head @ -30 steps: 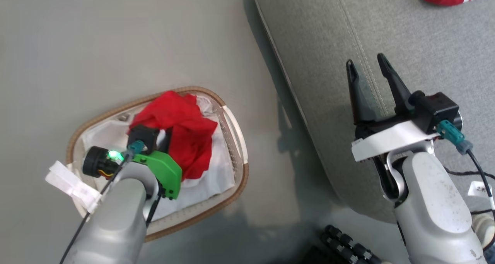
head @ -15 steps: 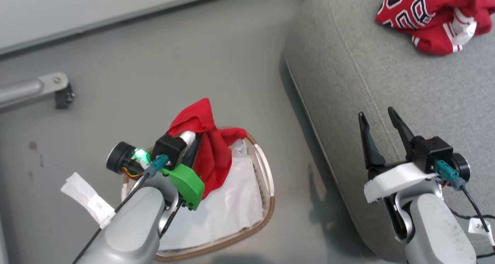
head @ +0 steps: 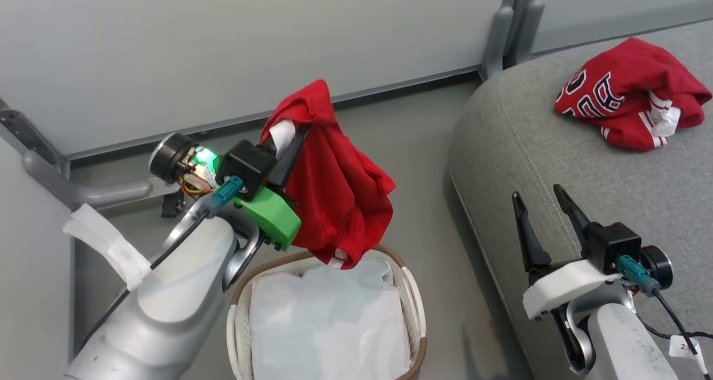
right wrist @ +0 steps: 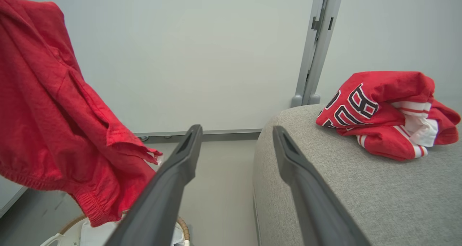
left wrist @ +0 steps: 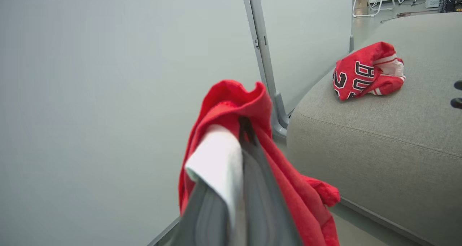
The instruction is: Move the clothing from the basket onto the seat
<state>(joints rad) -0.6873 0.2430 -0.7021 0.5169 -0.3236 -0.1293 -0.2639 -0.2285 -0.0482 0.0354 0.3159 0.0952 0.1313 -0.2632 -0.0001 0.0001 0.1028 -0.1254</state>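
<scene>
**A:** Where is the plain red garment (head: 340, 196)?

**B:** It hangs from the left gripper (head: 287, 129), whose fingers are closed on a bunched fold near its top. It drapes straight down, long axis vertical, with the lower hem just above the far rim of the basket (head: 409, 291).

**A:** And the seat (head: 529, 146)?

**B:** It is to the right of the cloth, across a strip of floor. I'd judge the carry to be a sideways one to the right, with the hem high enough to clear the cushion's rounded left edge.

**A:** Which arm is nearer?

**B:** The right gripper (head: 536, 195) hovers over the seat's near left corner, fingers spread and holding nothing. But the left has the load.

**A:** What's in the basket?

**B:** The head view shows its white liner (head: 328, 318) with no red on it. The lettered jersey (head: 624, 98) lies crumpled on the far part of the seat.

**A:** What do the wrist views add?

**B:** The left wrist view shows the pinch close up. The dark fingers are together with red folded over the tips and a white patch on one side, trim or padding, I can't tell. The right wrist view shows the elastic hem hanging free above the basket rim.
</scene>
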